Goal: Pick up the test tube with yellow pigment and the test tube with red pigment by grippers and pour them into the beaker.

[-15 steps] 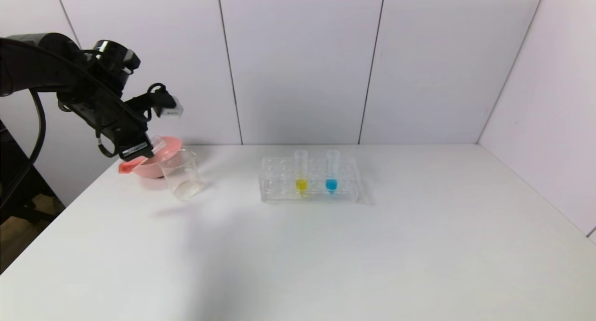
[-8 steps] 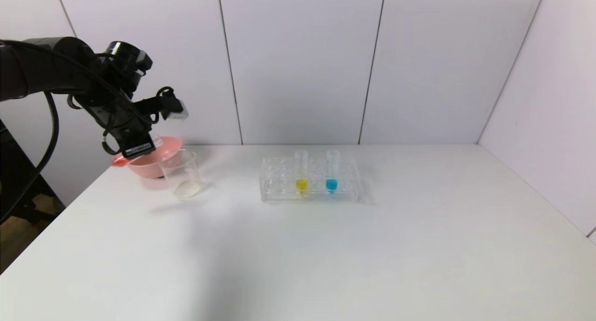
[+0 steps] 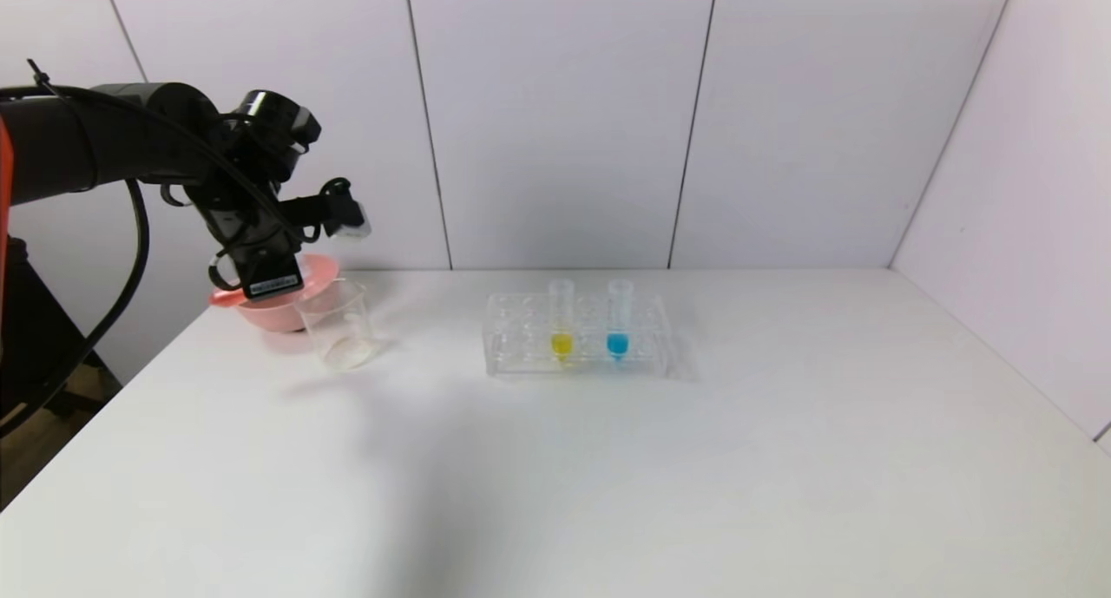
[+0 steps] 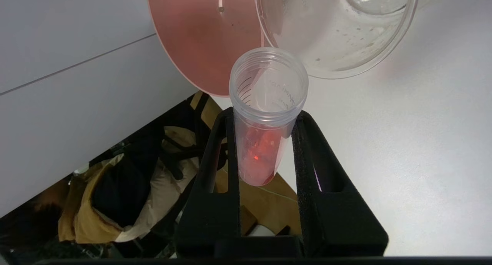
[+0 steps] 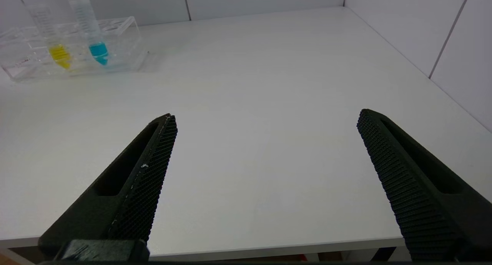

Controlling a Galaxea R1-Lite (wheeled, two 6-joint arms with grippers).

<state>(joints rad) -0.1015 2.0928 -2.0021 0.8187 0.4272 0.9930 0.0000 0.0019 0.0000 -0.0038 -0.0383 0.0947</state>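
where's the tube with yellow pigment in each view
Head view: the test tube with yellow pigment stands in the clear tube rack at table centre, left of the blue tube.
Left wrist view: not in it.
Right wrist view: far corner of the picture, upright in the rack.
Shared landmark: the blue tube beside it.

Left claw [image 3: 271, 287] hovers over pink bowl [image 3: 323, 272] beside beaker [image 3: 338, 325].

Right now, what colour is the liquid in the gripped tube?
Red-orange, in the tube; clearest in the left wrist view.
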